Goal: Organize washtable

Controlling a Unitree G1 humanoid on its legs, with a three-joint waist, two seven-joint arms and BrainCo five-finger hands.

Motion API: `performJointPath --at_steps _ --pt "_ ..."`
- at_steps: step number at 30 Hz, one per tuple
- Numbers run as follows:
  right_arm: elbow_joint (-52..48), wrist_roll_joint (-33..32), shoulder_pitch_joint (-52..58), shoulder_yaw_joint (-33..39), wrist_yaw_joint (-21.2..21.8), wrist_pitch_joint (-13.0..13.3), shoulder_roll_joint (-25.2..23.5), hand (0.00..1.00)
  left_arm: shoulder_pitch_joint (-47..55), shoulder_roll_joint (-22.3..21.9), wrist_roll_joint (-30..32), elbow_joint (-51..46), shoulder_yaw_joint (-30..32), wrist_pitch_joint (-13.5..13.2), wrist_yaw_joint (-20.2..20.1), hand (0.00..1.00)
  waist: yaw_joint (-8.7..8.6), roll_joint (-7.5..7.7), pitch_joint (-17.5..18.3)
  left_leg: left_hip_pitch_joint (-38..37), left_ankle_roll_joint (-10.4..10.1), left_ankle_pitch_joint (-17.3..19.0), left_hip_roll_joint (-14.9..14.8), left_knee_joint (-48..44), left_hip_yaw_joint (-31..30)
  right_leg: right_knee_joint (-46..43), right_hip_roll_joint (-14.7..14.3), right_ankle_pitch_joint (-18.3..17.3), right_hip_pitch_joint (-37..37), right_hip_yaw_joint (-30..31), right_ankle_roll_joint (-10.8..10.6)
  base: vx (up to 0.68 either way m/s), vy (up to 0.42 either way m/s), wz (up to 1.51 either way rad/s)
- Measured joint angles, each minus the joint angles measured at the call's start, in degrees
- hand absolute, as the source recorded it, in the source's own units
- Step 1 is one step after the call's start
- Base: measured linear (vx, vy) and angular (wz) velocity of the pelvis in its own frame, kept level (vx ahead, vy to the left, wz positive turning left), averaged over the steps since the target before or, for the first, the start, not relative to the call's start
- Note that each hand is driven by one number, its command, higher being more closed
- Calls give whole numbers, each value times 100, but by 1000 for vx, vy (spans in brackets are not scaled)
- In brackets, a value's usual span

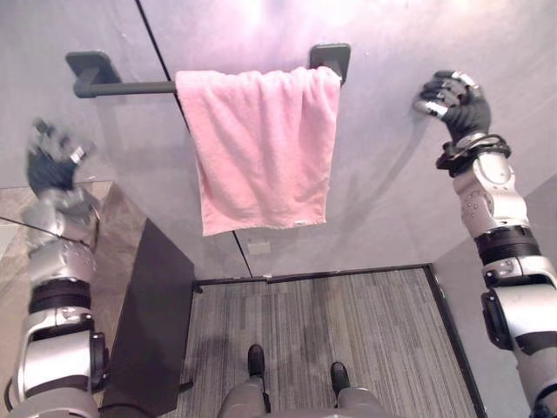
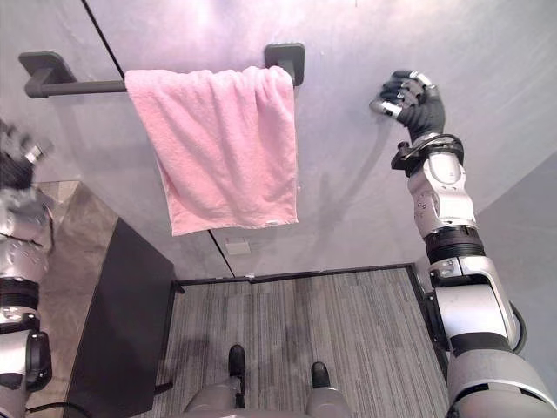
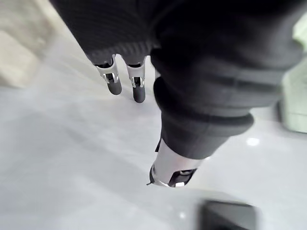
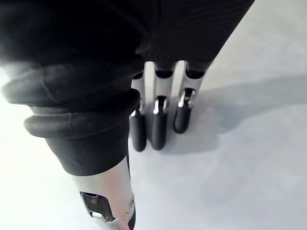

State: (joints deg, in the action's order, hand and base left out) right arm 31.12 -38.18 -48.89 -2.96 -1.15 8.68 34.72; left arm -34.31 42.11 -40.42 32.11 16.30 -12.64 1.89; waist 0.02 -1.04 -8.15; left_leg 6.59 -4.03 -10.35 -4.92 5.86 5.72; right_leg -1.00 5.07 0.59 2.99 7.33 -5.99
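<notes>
A pink towel [image 1: 261,148] hangs folded over a dark wall bar [image 1: 130,88], at the bar's right end against its mount [image 1: 331,59]. My left hand [image 1: 50,161] is raised at the far left, below the bar's left end, apart from the towel. In its wrist view its fingers [image 3: 112,79] are relaxed and empty before the grey wall. My right hand [image 1: 457,100] is up at the right, well clear of the towel and close to the wall. In its own wrist view its fingers [image 4: 158,120] point straight at the wall and hold nothing.
A dark panel [image 1: 152,322] stands at the lower left beside a brown stone surface [image 1: 117,235]. Striped grey carpet [image 1: 348,331] covers the floor below. A small pale plate [image 1: 258,247] sits on the wall under the towel.
</notes>
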Motion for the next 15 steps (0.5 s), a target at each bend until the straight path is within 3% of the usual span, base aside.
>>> performJointPath --at_steps 3,7,11,15 --pt "-818 -72 272 33 -20 167 -19 0 -59 -1 3 -706 10 -249 210 0 2 -88 170 29 2 0 4 1 -85 2 25 -38 -17 -76 10 11 -23 13" --pt "-2016 -68 655 203 -58 556 -483 0 -67 -190 87 -1638 -235 -540 484 0 -58 -130 435 -53 3 -2 4 1 -208 -39 3 -129 -169 -247 -4 30 -31 18" --pt "-2453 -64 731 149 -107 671 -747 0 -69 -423 135 -1991 -576 -580 589 0 -46 -120 537 -65 1 -1 2 1 -292 -140 -7 -197 -184 -333 10 5 -28 15" --pt "-2611 -70 906 -429 33 652 -926 0 -114 -678 116 -2255 -1190 -565 576 0 -46 -96 561 -140 1 -6 57 2 -399 -242 15 -281 -278 -421 -3 -5 -10 15"
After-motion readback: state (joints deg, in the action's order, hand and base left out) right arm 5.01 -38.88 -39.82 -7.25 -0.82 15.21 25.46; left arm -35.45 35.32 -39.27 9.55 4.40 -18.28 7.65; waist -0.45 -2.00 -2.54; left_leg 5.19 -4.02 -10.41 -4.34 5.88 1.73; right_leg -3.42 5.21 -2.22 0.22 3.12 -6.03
